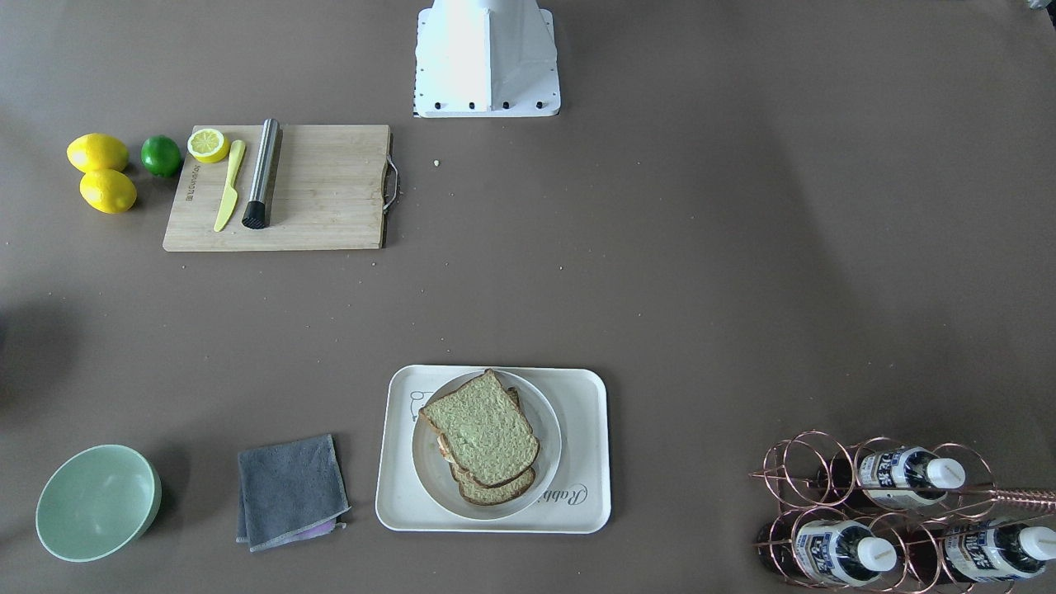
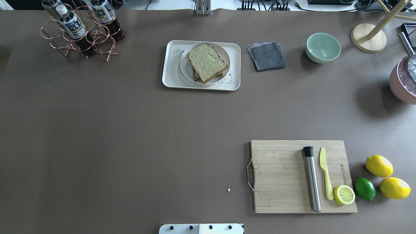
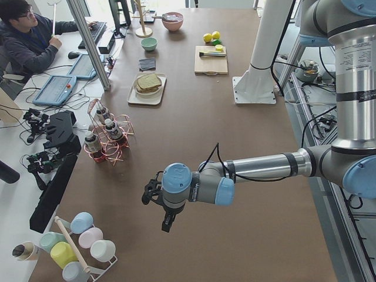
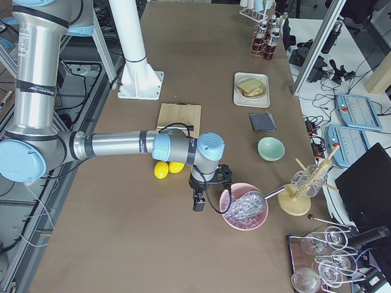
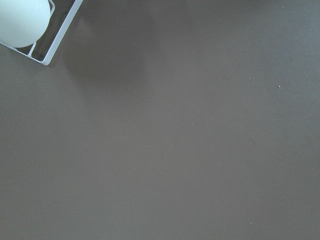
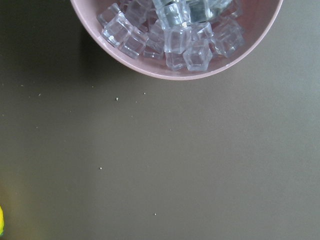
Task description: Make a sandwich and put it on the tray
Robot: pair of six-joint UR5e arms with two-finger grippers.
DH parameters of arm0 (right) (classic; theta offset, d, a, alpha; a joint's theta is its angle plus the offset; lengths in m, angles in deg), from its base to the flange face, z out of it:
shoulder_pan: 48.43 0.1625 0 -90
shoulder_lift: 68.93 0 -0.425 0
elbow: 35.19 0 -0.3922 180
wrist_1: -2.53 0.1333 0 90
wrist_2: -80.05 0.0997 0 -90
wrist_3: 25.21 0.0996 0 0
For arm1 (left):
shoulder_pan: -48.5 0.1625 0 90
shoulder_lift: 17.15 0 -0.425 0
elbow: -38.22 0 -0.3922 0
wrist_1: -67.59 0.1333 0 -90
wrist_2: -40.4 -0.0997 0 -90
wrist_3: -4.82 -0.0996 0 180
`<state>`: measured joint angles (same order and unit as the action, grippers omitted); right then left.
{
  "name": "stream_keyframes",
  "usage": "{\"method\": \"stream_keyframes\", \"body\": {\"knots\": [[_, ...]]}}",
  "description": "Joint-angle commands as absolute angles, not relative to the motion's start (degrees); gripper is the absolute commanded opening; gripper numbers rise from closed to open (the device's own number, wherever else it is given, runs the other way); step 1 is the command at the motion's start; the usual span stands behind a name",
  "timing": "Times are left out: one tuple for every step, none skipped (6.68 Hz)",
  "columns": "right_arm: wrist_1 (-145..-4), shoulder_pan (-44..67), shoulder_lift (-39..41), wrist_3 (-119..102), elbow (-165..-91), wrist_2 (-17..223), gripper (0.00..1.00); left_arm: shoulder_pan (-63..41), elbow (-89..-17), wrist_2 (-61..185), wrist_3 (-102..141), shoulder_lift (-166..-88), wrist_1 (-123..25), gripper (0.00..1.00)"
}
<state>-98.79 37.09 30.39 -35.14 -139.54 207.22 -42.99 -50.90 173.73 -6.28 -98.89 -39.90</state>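
- The right gripper (image 4: pixel 198 204) hangs well above bare table with its fingers pointing down. Only a side view shows it, so I cannot tell whether it is spread or closed.
- Just beside it, on the side away from the robot, stands a pink bowl (image 4: pixel 244 210) heaped with ice cubes (image 6: pixel 175 35).
- Near it on the other side lie two lemons (image 4: pixel 160 171), partly behind the forearm, with the wooden cutting board (image 4: pixel 179 116) past them.
- Farther along the table from this gripper are a green bowl (image 4: pixel 270 148) and then a folded grey cloth (image 4: pixel 263 121).
- The left gripper (image 3: pixel 167 226) also hangs over bare table. It too shows only from the side, so I cannot tell how its fingers stand.
- Near it is a rack of pastel cups (image 3: pixel 76 244); a copper wire rack of bottles (image 3: pixel 106 141) stands farther off.
- Well apart from both grippers, the sandwich (image 2: pixel 206 61) lies on a round white plate (image 2: pixel 183 63), and the plate sits on the tray (image 2: pixel 170 74). The top slice is skewed over the lower one.
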Motion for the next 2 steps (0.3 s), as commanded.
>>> {"method": "stream_keyframes", "body": {"knots": [[-98.37,37.09,30.38,-35.15,-139.52,207.31,1.0,-43.0,-50.99,173.73,-6.26,-98.89,-39.9,0.97],[-98.37,37.09,30.38,-35.15,-139.69,207.4,1.0,-43.0,-51.07,174.08,-6.17,-98.98,-39.9,0.97]]}}
